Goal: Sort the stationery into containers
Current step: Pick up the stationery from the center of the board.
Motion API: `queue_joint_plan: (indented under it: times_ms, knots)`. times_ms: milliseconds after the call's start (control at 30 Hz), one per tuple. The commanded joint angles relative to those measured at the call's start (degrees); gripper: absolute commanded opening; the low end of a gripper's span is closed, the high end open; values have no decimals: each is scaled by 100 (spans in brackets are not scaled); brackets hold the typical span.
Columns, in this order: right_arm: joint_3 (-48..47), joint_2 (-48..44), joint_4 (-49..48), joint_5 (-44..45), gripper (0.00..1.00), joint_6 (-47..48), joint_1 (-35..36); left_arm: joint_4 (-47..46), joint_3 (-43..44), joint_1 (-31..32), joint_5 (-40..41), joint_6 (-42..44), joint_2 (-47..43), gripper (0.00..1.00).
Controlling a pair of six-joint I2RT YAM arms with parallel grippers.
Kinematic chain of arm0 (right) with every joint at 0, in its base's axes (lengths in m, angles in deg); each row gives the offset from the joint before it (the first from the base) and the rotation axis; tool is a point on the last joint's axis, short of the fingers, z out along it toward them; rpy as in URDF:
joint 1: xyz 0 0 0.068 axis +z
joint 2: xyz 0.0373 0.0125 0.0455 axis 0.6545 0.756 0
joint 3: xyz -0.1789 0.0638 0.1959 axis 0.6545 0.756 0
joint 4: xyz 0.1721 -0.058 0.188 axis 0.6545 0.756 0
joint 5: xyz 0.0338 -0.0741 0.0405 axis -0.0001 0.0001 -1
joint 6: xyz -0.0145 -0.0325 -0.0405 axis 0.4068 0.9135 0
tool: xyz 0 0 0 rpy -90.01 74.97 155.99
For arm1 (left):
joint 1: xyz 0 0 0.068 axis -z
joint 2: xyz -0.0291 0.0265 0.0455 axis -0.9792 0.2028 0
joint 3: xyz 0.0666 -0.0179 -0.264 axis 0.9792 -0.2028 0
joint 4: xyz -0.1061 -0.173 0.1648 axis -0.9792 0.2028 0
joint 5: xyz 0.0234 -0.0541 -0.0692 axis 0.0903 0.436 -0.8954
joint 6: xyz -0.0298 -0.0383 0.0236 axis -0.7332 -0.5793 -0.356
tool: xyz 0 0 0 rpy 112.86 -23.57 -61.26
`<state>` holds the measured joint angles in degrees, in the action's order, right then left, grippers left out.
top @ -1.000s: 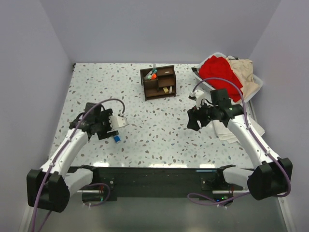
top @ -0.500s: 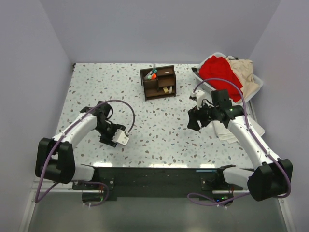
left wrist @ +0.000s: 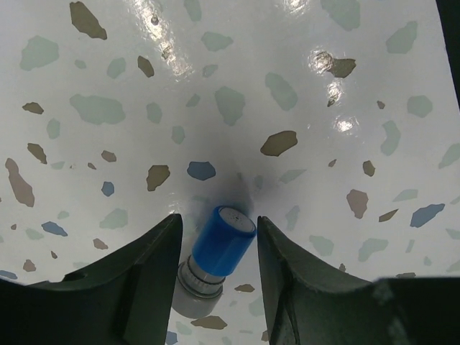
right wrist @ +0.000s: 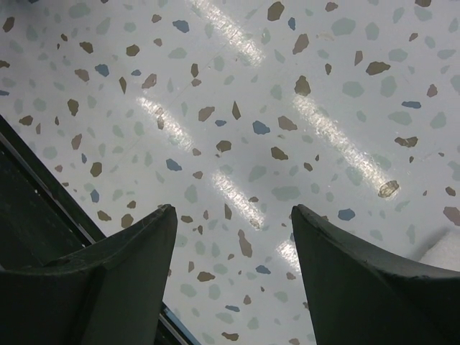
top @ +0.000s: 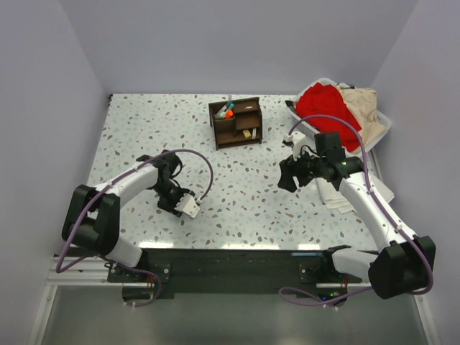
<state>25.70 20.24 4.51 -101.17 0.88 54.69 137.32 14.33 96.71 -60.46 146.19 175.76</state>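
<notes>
A stubby cylinder [left wrist: 219, 248] with a blue cap and grey base lies on the speckled table between the fingers of my left gripper [left wrist: 218, 217]. The jaws straddle it closely, with a thin gap on each side. From above, that gripper [top: 175, 203] points down at the near left of the table and hides the cylinder. The dark brown wooden organiser [top: 236, 122] stands at the far middle with markers [top: 226, 111] in its top left cubby. My right gripper [top: 286, 180] hovers open over bare table right of centre; the right wrist view shows nothing between its fingers [right wrist: 136, 251].
A white basket [top: 383, 122] with red cloth [top: 323, 104] and beige cloth sits at the far right. A white folded cloth [top: 338, 195] lies under my right forearm. The black base rail runs along the near edge.
My left arm has swung in toward the near edge and turned its wrist downward. Its jaws have narrowed around the blue cylinder. The right arm has held still.
</notes>
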Motion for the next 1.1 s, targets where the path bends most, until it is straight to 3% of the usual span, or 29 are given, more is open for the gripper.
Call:
queue_joint_plan:
  times_ms: [0, 467, 733, 1067]
  knots:
    - [92, -73, -205, 19, 69, -87, -18, -42, 263, 13, 184, 169, 143, 50]
    - [171, -81, -292, 46, 69, -149, -44, -314, -115, 338, 606, 337, 222, 52]
    - [171, -108, -292, 98, 69, -149, -53, -306, -89, 470, 667, 117, 363, 40]
    - [180, -143, -319, 107, 69, -193, -71, -419, -220, 470, 1001, 249, 231, 48]
